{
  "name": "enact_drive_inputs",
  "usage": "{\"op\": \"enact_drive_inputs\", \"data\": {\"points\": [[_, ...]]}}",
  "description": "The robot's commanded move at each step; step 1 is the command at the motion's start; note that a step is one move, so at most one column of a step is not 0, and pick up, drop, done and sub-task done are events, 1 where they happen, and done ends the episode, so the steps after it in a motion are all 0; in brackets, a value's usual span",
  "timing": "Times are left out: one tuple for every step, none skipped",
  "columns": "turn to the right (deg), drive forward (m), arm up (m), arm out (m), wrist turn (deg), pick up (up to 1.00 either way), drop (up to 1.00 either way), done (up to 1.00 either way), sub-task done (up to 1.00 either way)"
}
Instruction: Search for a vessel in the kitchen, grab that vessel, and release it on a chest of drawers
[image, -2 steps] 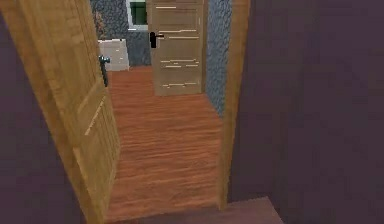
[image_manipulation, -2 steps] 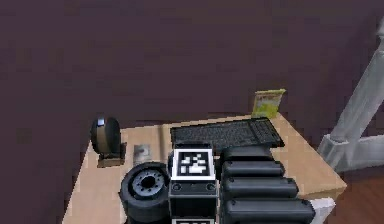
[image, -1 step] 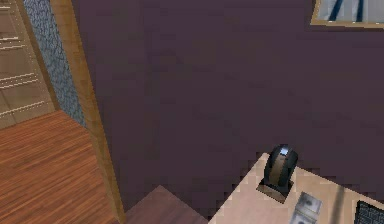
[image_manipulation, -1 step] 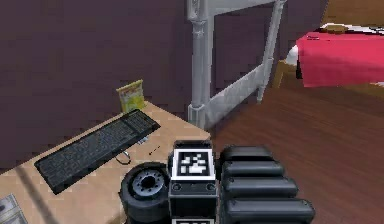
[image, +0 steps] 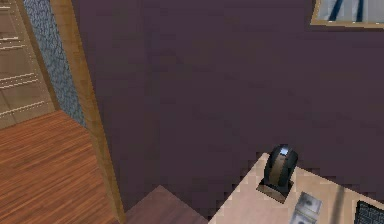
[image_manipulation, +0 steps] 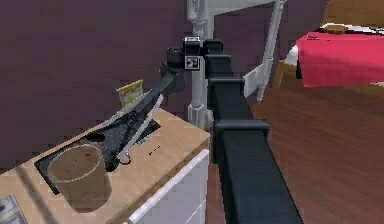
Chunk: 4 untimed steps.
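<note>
A brown cup (image_manipulation: 80, 178) stands on the dresser (image_manipulation: 168, 148). Over the dresser's top, the gripper (image_manipulation: 124, 150) ends near the cup (finger state and any hold: cannot tell).

Arm (image_manipulation: 240, 150) reaches beside the wooden-topped cabinet (image_manipulation: 175, 140) — gripper (image_manipulation: 128, 150) near the brown vessel (image_manipulation: 80, 178) standing on it; hold undeterminable. Red bed (image_manipulation: 340, 55) well beyond.

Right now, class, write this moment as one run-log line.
hand: near brown vessel | vessel: upright on chest | held: cannot tell
</note>
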Motion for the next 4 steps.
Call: {"op": "enact_drive_inputs", "data": {"points": [[0.0, 0.0, 0.0, 0.0, 39.0, 0.0, 0.0, 0.0, 0.0], [0.0, 0.0, -0.26, 0.0, 0.0, 0.0, 0.0, 0.0, 0.0], [0.0, 0.0, 0.0, 0.0, 0.0, 0.0, 1.0, 0.0, 0.0], [0.0, 0.0, 0.0, -0.1, 0.0, 0.0, 0.0, 0.0, 0.0]]}}
